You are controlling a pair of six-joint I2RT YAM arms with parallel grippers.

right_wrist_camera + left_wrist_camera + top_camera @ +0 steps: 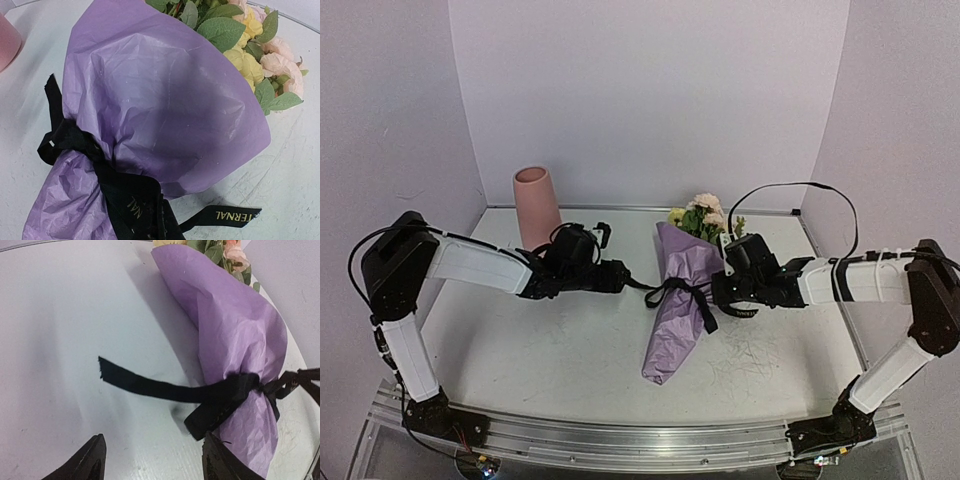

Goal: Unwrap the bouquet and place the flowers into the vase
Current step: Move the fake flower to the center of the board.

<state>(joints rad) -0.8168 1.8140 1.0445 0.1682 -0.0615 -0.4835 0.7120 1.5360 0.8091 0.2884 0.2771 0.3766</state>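
The bouquet (678, 312) lies on the table in its lilac paper cone (165, 100), its narrow end toward the arms. The flowers (705, 213) stick out at the far end, pink and yellow with green leaves (255, 55). A black ribbon (685, 291) is tied round the cone's waist. My right gripper (719, 288) is shut, to the right of the knot, on the drawn-out ribbon, which covers its fingertips. My left gripper (155, 460) is open just left of the cone, and a loose ribbon tail (150, 385) lies ahead of its fingers (95, 457), untouched. The pink vase (536, 205) stands upright at the back left.
The white table (550, 350) is closed in by pale walls at the back and both sides. A black cable (800, 186) loops above the right arm. A metal rail (620, 440) runs along the near edge. The vase's side (7, 42) shows in the right wrist view's corner.
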